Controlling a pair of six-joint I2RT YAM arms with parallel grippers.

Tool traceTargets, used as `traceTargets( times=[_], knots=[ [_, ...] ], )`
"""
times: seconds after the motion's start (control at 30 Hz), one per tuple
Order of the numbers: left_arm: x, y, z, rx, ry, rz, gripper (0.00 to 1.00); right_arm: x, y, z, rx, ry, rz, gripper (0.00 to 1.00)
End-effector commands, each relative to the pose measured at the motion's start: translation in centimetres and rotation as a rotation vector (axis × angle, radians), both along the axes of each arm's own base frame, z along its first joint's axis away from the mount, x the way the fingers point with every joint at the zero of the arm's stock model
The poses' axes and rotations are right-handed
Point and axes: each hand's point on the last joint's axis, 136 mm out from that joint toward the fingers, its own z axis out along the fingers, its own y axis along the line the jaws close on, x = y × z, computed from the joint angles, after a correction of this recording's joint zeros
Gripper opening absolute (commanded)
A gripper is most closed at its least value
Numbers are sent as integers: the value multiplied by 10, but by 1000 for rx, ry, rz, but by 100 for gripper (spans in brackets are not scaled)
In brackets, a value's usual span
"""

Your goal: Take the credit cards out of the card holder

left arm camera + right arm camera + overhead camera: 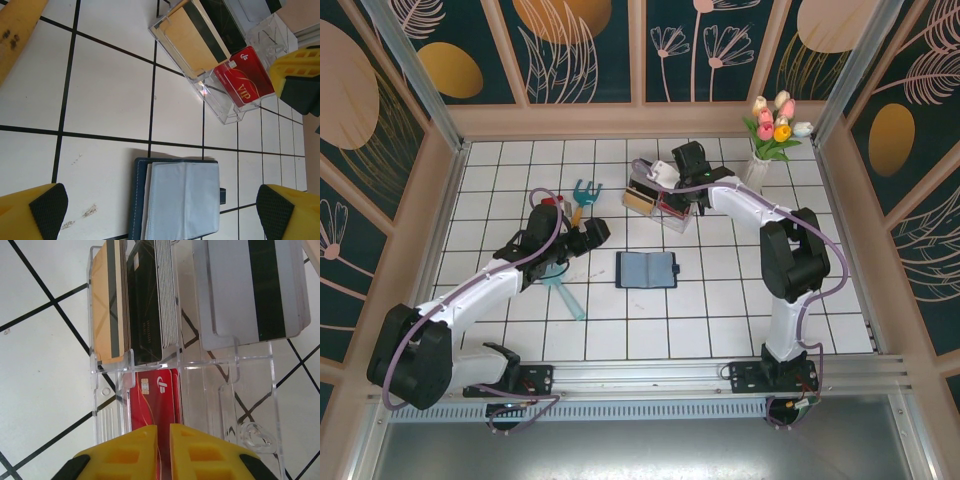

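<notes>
Sitting in the clear box (235,375), red card (150,395) runs beneath right tool (162,432).

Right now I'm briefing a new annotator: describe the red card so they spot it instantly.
On the white tiled table, beyond the open navy card holder, stands a clear plastic compartment box. The red card lies in it; unlike the tan card and black card alongside, it bears VIP lettering.

Top cam high, looking down on whole table (520,330) — wrist cams close-up, both catching the red card (245,75) in the clear box (210,385).
</notes>
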Motion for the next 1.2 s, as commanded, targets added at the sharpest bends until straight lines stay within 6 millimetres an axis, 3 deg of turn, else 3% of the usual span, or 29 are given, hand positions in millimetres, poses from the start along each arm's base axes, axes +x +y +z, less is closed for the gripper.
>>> traceTargets(
  times=[0.0,0.3,0.4,0.47,0.6,0.73,0.93,1.17],
  knots=[
    [-2,1,3,0,-22,-16,99,-1,-1,18,14,-12,-18,17],
    [-3,3,-1,14,-18,-16,99,-30,11,77,268,-35,-46,22],
    [-4,0,-4,16,-9,-32,98,-47,15,103,441,-30,-96,27],
    [-6,-1,-10,20,14,-43,97,-62,19,117,573,-15,-137,36],
    [-11,-6,-21,7,52,-65,90,-79,16,125,727,46,-303,45],
    [-17,-15,-23,-14,72,-77,75,-102,15,108,848,258,-463,48],
    [-32,-39,-33,-26,122,-131,42,-147,32,47,857,541,-640,46],
    [-47,-64,-55,-26,189,-183,32,-178,37,-22,728,653,-805,45]
  ],
)
